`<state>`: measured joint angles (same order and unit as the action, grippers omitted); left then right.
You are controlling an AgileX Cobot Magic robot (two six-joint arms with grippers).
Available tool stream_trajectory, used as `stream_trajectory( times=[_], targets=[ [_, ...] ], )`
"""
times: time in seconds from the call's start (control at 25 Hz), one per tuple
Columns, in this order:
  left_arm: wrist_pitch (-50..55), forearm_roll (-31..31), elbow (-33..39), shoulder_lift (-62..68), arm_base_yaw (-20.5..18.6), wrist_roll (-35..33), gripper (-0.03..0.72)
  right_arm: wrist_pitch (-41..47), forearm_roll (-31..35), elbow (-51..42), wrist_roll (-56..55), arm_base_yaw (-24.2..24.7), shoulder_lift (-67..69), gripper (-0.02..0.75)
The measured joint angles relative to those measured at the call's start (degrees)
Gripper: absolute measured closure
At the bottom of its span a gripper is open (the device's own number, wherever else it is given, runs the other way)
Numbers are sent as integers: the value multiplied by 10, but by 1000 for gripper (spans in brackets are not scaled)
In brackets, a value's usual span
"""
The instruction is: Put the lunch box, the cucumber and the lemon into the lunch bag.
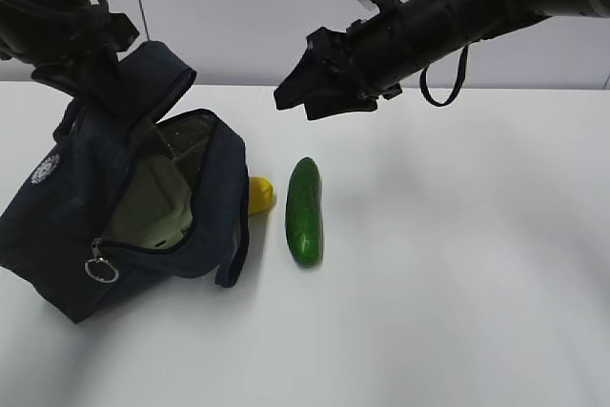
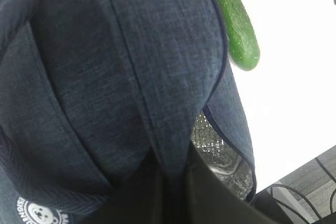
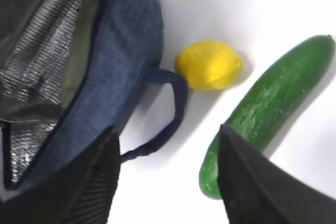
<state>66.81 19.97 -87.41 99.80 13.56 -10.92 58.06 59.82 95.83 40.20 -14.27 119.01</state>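
right gripper [image 1: 291, 102] hangs open above the cucumber [image 1: 304, 211], mid-desk beside the lemon [image 1: 259, 194]. left gripper [image 1: 95, 78] pinches the lunch bag [image 1: 67, 235] flap. descend centred, jaws across the cucumber.

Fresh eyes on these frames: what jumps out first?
The big navy lunch bag at the left, mouth gaping with its flap pinched up by the left gripper, and a pale lunch box showing inside. Next, the dark green cucumber lying on the white table just right of the bag, with the yellow lemon tucked between them. Above hangs the right gripper, jaws open and empty.
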Motion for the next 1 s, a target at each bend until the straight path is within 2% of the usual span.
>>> stream_trajectory(
  times=[0.24, 0.64, 0.76, 1.0],
  targets=[
    [13, -6, 0, 0, -8, -7, 685, -13, -137, 0, -94, -20, -6, 295],
    [16, -17, 0, 0, -39, -27, 685, -58, -432, 0, -339, -124, -6, 295],
    [16, -17, 0, 0, -41, -31, 685, -67, -472, 0, -393, -134, -6, 295],
    [16, -19, 0, 0, -44, -40, 685, -69, -490, 0, -439, -137, 18, 295]
  ],
)
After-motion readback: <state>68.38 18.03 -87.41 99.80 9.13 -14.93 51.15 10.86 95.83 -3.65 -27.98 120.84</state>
